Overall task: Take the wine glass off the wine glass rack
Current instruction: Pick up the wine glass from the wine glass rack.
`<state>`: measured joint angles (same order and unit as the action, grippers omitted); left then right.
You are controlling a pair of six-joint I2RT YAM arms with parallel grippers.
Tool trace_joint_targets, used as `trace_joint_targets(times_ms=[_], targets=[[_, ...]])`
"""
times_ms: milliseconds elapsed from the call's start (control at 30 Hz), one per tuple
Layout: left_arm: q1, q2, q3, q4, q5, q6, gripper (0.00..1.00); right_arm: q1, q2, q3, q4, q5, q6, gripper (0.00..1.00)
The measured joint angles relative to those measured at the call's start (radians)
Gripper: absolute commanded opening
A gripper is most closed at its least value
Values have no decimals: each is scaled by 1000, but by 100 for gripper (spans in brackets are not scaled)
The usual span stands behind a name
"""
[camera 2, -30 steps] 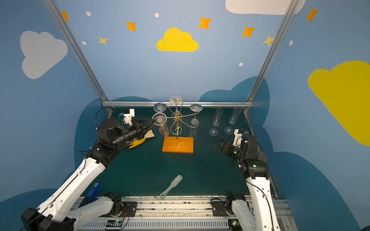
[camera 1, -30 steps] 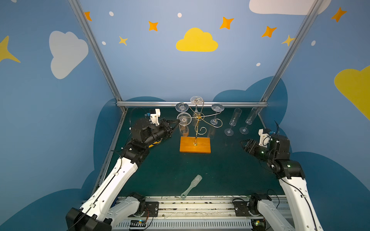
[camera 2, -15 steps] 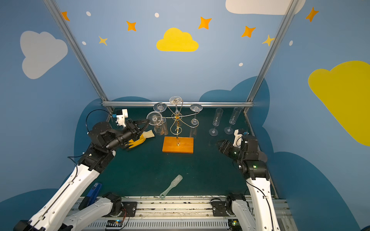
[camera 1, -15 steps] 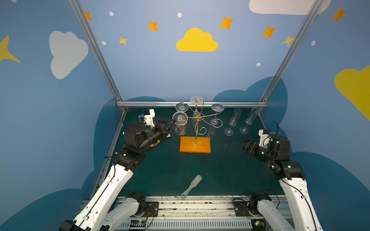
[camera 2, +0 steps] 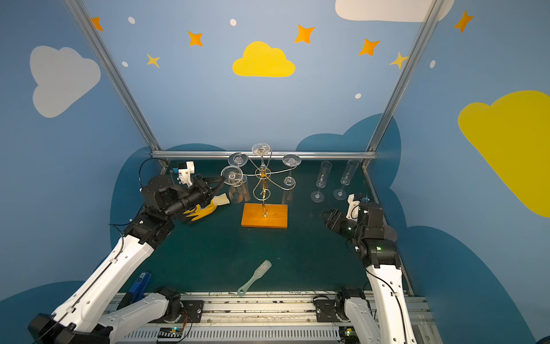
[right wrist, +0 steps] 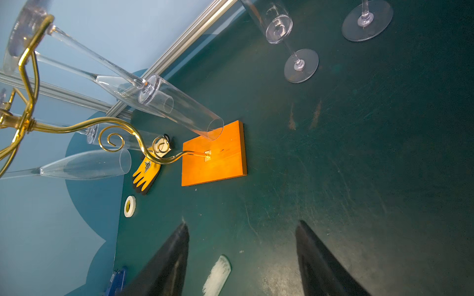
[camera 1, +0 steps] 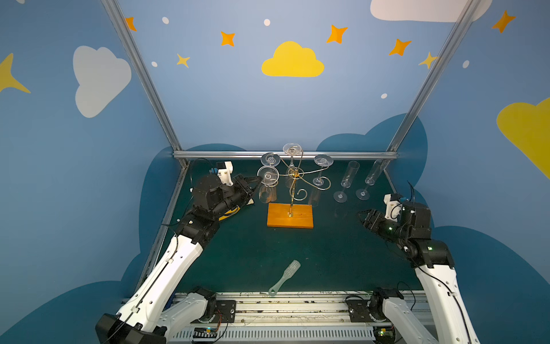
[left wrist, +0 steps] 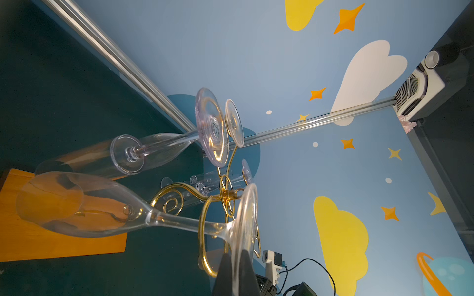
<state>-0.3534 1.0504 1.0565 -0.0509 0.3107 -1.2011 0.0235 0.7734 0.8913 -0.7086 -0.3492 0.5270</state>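
Note:
The wine glass rack is a gold wire stand on an orange wooden base, mid-table. A clear wine glass hangs upside down from its front-left arm. My left gripper is shut on the rim of this glass's round foot. In the left wrist view the stem still passes through a gold curl. Three more glasses hang from other arms. My right gripper hovers open at the right, holding nothing.
Two flutes stand upright at the back right. A yellow glove lies under the left arm, with a tape roll near it. A clear brush lies near the front edge. A blue object sits front left.
The left arm has drawn back to the left, taking the gripped foot of the glass slightly leftward. The right arm has not moved.

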Motion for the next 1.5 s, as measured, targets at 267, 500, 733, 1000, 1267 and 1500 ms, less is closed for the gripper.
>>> trace_joint_targets(times_ms=[267, 500, 733, 1000, 1267, 1500], targets=[[0, 66, 58, 1, 48, -1, 3, 0, 0, 0, -10, 0, -2, 65], [-10, 81, 61, -1, 100, -3, 3, 0, 0, 0, -14, 1, -4, 65], [-14, 75, 61, -1, 143, -3, 3, 0, -3, 0, -19, 5, -8, 65], [-18, 53, 45, -2, 206, -3, 3, 0, -19, 2, -42, 9, -9, 65], [-18, -17, -7, -18, 229, -1, 3, 0, -40, 16, -80, 11, -10, 65], [-18, -139, -80, -67, 218, 8, 3, 0, -53, 46, -115, -3, -10, 64]])
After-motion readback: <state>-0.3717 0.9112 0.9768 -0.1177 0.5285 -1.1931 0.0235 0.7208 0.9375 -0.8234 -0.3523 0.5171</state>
